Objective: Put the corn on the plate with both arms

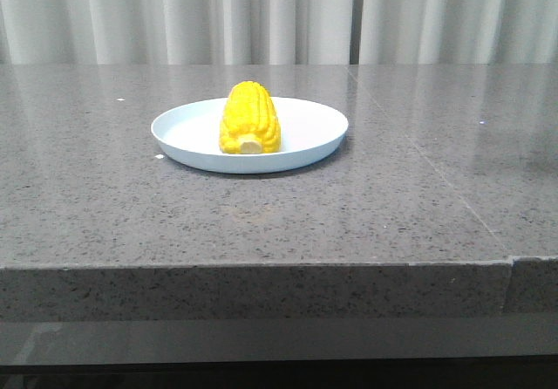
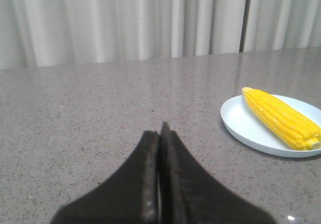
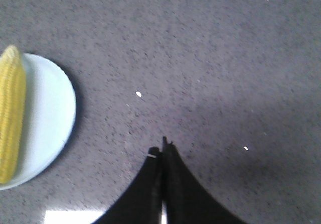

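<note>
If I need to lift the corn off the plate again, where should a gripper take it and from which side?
Grip the corn around its middle, coming down from above with the jaws across its width. It lies flat on the plate, its long axis running away from the robot, cut stem end toward the robot. The low rim would likely hinder a side approach. Both grippers are shut and must open first.

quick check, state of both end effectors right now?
Left end effector: closed, holding nothing.
Right end effector: closed, holding nothing.
The corn lies on the plate, clear of both.

No readable text, label or number anywhere
</note>
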Controlling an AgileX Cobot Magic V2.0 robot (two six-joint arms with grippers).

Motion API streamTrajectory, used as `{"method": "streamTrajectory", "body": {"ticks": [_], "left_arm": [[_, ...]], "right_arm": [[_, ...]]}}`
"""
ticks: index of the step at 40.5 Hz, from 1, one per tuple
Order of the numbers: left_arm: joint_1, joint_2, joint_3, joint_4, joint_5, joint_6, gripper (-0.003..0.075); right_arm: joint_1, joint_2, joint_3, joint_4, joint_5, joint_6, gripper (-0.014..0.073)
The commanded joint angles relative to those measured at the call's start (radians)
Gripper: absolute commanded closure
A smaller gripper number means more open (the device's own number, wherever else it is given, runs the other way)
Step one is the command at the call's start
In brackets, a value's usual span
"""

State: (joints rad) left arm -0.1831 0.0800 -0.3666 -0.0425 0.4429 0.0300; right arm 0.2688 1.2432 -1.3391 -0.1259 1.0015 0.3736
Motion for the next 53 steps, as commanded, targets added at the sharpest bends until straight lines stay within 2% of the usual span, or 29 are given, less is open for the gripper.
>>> {"method": "streamTrajectory", "body": {"ticks": [1,7,14,22,28,39,53], "left_arm": [[0.001,0.012,-0.026,-0.003,-0.087,0.002,0.0741],[0.001,0.012,-0.026,-0.003,-0.087,0.002,0.0741],[0.001,0.012,-0.026,-0.003,-0.087,0.002,0.0741],[0.001,0.012,-0.026,-0.003,-0.087,0.002,0.0741],[0.001,0.012,-0.026,-0.003,-0.087,0.002,0.0741],[0.001,0.012,-0.026,-0.003,-0.087,0.002,0.0741],[0.001,0.012,-0.026,-0.003,-0.087,0.002,0.0741]], "right_arm": [[-0.047,-0.116,0.083,-0.013,-0.067,-0.021,0.0652],[-0.078,-0.269,0.268,0.001,-0.111,-0.022,0.0652],[-0.078,-0.460,0.484,-0.001,-0.265,-0.029,0.0652],[-0.078,-0.695,0.734,-0.134,-0.477,-0.029,0.0652],[-0.078,-0.848,0.859,-0.149,-0.572,-0.029,0.0652],[-0.078,-1.038,0.923,-0.149,-0.594,-0.029,0.0652],[-0.078,-1.061,0.923,-0.147,-0.598,-0.029,0.0652]]}}
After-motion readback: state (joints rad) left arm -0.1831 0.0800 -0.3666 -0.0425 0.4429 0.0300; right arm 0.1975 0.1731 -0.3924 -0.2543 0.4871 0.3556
